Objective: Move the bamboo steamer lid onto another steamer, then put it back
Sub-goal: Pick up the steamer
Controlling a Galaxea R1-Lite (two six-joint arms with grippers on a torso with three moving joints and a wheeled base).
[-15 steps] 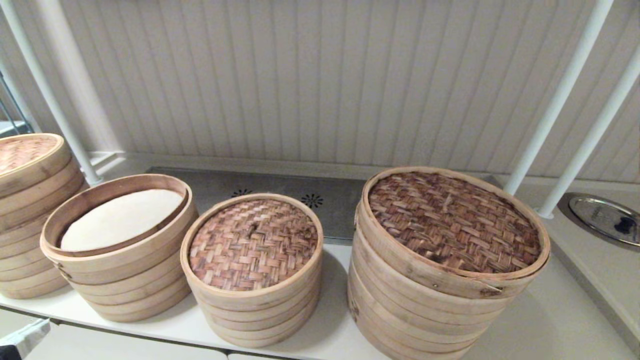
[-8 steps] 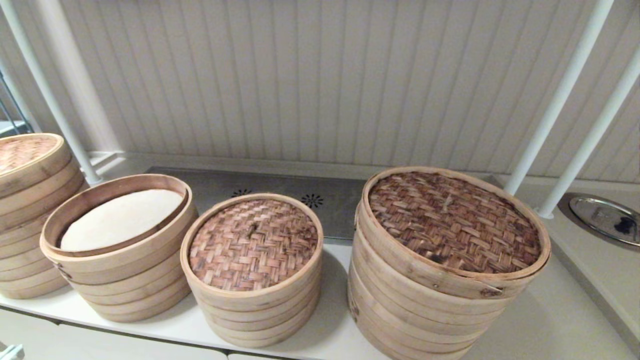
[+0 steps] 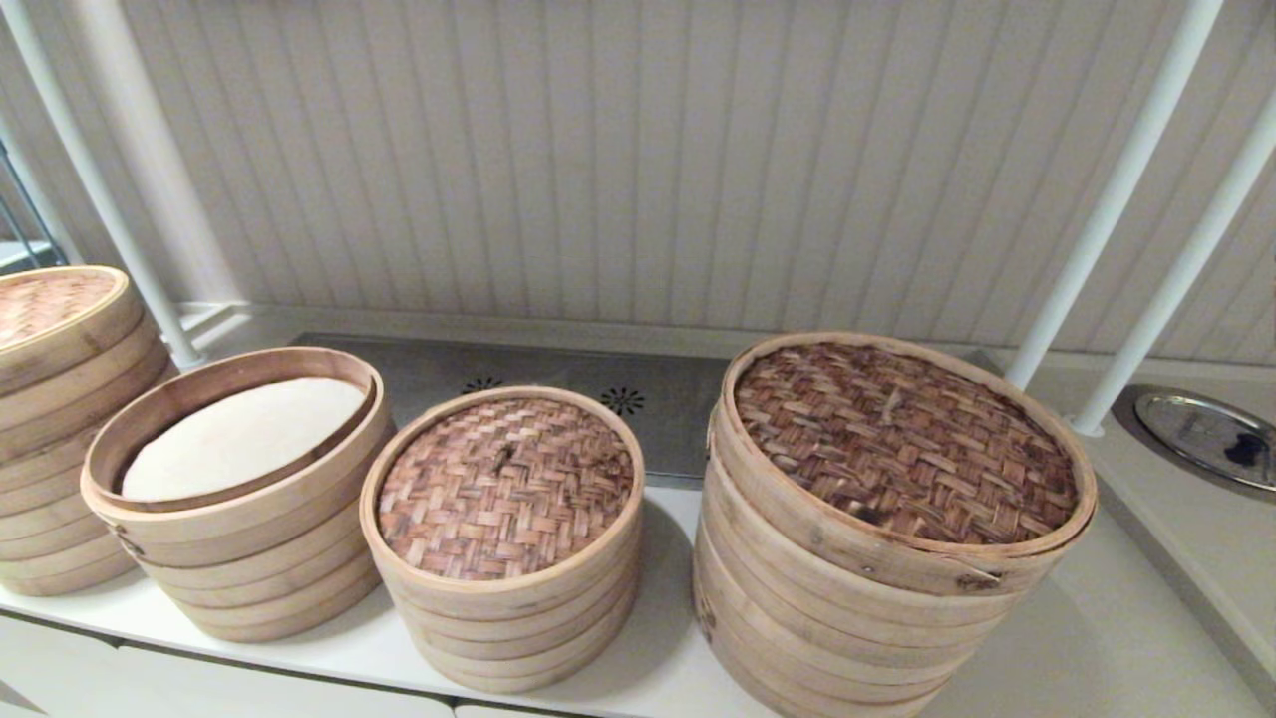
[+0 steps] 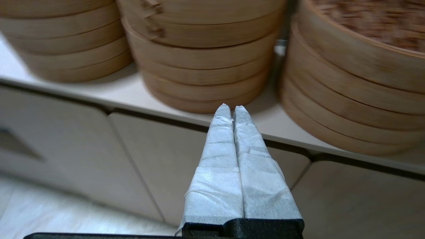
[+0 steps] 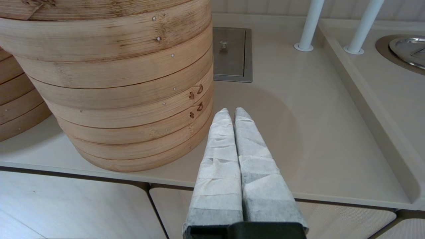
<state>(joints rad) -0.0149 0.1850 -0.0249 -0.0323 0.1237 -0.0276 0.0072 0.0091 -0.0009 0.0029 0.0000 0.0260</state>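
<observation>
The bamboo steamer lid [image 3: 503, 484], pinkish-tan weave with a small loop at its centre, sits on the middle stack. Its edge also shows in the left wrist view [image 4: 375, 20]. To its left stands the other steamer [image 3: 249, 529], uncovered, with a brown inner rim and a white cloth liner [image 3: 239, 439]. Neither gripper appears in the head view. My left gripper [image 4: 231, 108] is shut and empty, low in front of the counter edge, pointing at that open steamer's stack [image 4: 202, 56]. My right gripper [image 5: 231, 111] is shut and empty beside the biggest stack.
The biggest stack [image 3: 877, 588] with a dark brown woven lid stands on the right. A lidded stack [image 3: 50, 399] is at the far left. White posts [image 3: 1116, 199] rise at the back right, near a round metal cover [image 3: 1206, 434]. A metal panel [image 3: 558, 374] lies behind the stacks.
The left gripper, seen at the bottom left corner of the head view a second ago, has dropped out of that view. The steamers and lids have not moved.
</observation>
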